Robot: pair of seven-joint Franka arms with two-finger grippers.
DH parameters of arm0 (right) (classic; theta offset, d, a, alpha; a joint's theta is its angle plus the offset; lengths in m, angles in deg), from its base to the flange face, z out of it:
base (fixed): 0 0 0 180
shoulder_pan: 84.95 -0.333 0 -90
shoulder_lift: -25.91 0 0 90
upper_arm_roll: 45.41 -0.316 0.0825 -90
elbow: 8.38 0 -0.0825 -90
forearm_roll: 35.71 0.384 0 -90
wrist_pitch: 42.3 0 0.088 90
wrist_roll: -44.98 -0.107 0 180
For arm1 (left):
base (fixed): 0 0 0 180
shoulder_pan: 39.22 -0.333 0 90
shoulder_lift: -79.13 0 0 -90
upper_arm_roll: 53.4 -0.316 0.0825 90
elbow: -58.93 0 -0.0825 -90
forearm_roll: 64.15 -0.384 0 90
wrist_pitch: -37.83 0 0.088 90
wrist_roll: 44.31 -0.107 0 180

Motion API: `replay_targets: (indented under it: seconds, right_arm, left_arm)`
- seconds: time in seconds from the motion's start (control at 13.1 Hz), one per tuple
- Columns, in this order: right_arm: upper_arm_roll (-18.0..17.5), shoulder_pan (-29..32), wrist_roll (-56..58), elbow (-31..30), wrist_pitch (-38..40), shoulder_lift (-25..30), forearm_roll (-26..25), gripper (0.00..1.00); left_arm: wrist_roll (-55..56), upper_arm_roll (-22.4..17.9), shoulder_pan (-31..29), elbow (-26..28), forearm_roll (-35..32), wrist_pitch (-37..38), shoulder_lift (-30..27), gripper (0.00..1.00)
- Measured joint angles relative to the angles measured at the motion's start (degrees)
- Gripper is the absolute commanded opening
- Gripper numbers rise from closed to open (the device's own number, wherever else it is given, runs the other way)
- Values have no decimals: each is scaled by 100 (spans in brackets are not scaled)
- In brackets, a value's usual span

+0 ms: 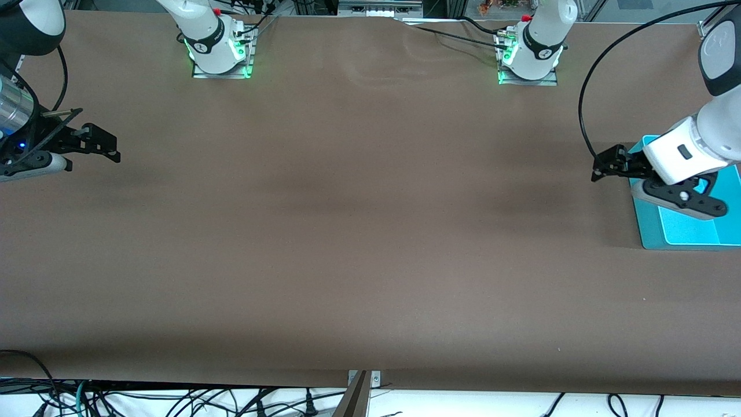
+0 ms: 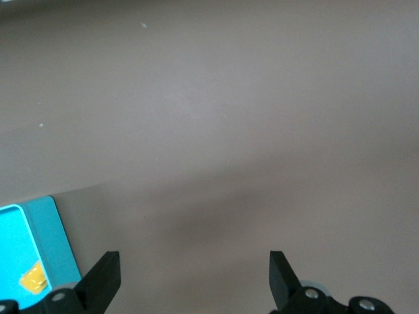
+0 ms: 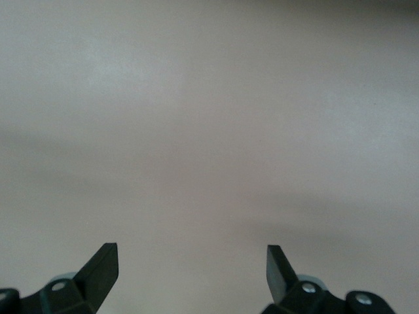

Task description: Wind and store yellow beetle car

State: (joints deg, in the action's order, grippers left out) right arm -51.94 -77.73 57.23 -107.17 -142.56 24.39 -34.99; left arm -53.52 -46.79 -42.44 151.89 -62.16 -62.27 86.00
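Turquoise tray sits at the left arm's end of the counter; left wrist view shows a small yellow patch inside it — apparently the yellow beetle car, too blurred to confirm details. Left end effector hangs over the counter just beside the tray's edge, jaws spread wide, holding nothing. Right end effector hangs over bare counter at the right arm's end, well apart from the tray, jaws likewise apart and empty. Counter surface plain brown; cables run along its near edge.
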Motion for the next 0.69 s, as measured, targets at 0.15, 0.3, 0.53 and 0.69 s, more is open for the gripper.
replay_targets:
  seconds: [0.15,0.3,0.53,0.69]
  right_arm:
    - [0,0,0,0,0,0,-1,100]
    - [0,0,0,0,0,0,-1,100]
    - [0,0,0,0,0,0,-2,100]
    - [0,0,0,0,0,0,-2,100]
  left_arm:
    - [489,-106,157,598,5,-261,-438,100]
    - [654,-134,208,800,5,-246,-652,100]
    - [670,-151,207,760,5,-54,-671,100]
    - [672,-156,207,738,5,100,-671,100]
